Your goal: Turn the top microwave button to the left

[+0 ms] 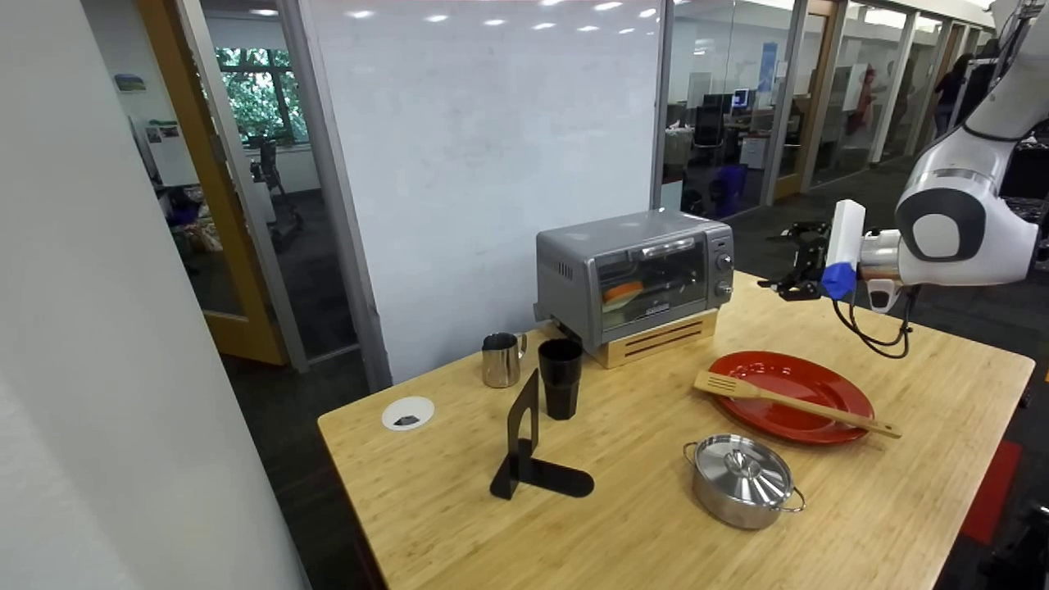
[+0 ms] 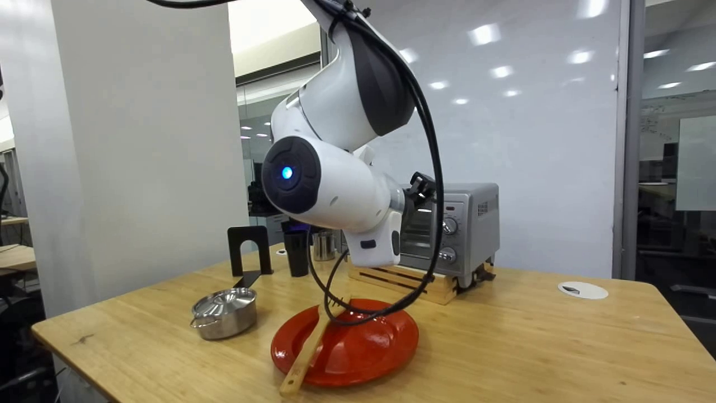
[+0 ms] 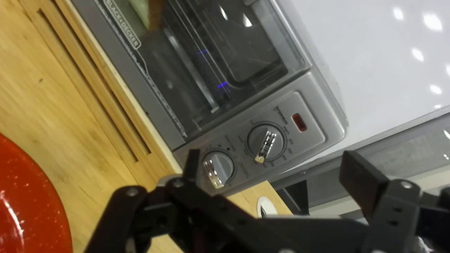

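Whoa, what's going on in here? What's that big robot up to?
A robot arm is stretched out toward the toaster oven, and its job is to turn the top knob to the left. Its fingers are wide open, holding nothing, and they aren't touching that knob yet. On the table, a wooden spatula lies across the red plate, and the metal pot has its lid on.

White arm [image 2: 347, 187], black cables [image 2: 438, 184], black tool [image 3: 270, 158]; blue patch [image 1: 838, 280], perhaps tape.
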### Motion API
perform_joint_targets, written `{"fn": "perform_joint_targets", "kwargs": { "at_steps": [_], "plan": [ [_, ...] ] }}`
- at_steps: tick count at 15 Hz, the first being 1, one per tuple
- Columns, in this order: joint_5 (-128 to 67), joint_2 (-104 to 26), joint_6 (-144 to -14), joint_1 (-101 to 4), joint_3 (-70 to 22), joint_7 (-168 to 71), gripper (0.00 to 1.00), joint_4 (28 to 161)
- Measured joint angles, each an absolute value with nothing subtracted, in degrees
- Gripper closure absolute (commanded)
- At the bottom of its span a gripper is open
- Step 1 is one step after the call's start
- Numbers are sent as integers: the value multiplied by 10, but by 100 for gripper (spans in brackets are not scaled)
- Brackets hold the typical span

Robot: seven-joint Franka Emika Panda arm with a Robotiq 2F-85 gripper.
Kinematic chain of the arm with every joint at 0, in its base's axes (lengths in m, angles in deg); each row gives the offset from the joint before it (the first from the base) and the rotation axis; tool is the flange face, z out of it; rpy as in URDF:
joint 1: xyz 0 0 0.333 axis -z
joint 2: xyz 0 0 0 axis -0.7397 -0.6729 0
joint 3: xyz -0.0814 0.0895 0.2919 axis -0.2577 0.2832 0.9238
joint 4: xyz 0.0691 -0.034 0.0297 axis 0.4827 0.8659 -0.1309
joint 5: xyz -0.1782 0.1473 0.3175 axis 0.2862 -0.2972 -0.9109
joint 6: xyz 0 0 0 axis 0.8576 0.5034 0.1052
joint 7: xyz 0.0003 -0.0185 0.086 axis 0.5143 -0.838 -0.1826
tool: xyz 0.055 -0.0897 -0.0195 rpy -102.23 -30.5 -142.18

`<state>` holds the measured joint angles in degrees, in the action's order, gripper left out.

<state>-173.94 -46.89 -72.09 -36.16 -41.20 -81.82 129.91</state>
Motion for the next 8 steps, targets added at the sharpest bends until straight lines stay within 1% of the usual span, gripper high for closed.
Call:
{"fn": "perform_joint_targets", "kwargs": {
  "at_steps": [5, 8],
  "plan": [
    [-1744, -471, -721, -356, -412, -719, 0, 1269],
    [-1742, -471, -721, -356, -412, -715, 0, 1268]
  ]
}}
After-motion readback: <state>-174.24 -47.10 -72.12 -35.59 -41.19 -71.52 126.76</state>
